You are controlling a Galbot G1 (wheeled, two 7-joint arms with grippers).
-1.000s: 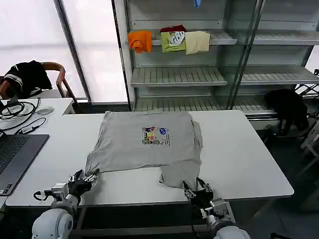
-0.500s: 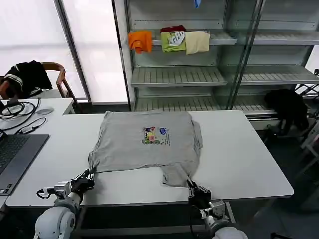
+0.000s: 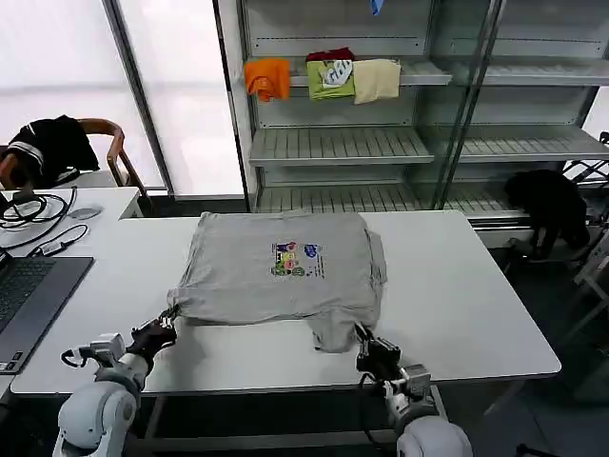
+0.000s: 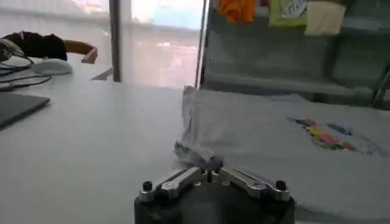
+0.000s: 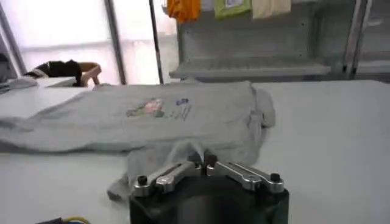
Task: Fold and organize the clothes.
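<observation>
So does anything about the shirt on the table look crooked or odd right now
Yes. The grey shirt is lopsided: its near hem sags into a bunched flap by the right hand, while the left hand pinches the other corner. Its right edge is rumpled.

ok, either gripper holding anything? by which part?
Both hold the shirt: left gripper at its near left corner, right gripper at the hem flap hanging toward the robot.

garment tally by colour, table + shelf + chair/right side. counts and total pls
Grey: 1, the grey shirt on the table
Orange: 1, the orange garment on the shelf
Green: 1, the green garment on the shelf
Cream: 1, the cream garment on the shelf
Black: 2, the black garment on the chair and the black garment at right
Dark red: 1, the dark red garment on the shelf
Total: 7
</observation>
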